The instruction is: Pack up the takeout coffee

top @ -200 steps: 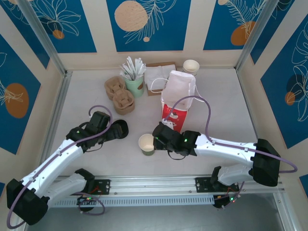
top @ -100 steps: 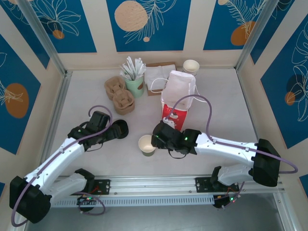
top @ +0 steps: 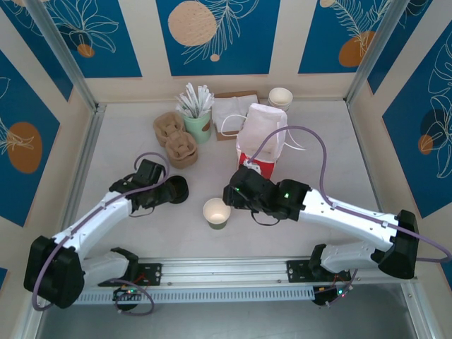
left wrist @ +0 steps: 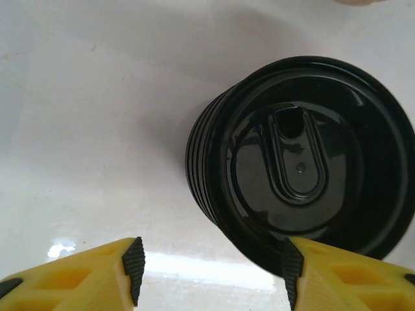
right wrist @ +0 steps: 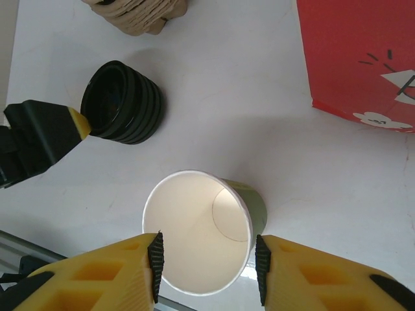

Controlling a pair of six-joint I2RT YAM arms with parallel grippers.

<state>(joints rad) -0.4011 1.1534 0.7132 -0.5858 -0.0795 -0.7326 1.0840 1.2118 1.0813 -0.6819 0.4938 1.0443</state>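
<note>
Olive-green paper outside, pale inside: that was the coffee cup (top: 217, 212), standing upright near the front of the white worktop (top: 127, 141) with its mouth open to the ceiling.

From overhead I got the whole layout. The red-and-white bag (top: 261, 138) stood just behind the cup and a bit to the right. Two brown cardboard carriers (top: 180, 150) sat further back on the left. A green pot stuffed with white sticks (top: 198, 119) and a stack of pale cups (top: 280, 97) were up by the back wall.

The right wrist camera looked straight down into the cup, right to the curve of its bottom. The right jaws were parted narrower than the cup, with both black pads up above it, clear of the rim. Neither of the pads touched the paper. The rim looked perfectly round, and from overhead the cup stood just beside the tip of the right arm (top: 339, 212). That wrist view also caught the stack of black lids (right wrist: 123, 103) side-on, with a yellow fingertip of the left arm (top: 99, 215) right up against it.

The left wrist camera was close enough to show the ribbed edges of the lids and the sip slot in the top one. The left jaws stood open fairly wide. One pad (left wrist: 292, 275) was at the top lid's rim, and the other pad (left wrist: 134, 269) was apart from the stack with bare worktop between. The cup sat apart from those jaws, off to their right.
</note>
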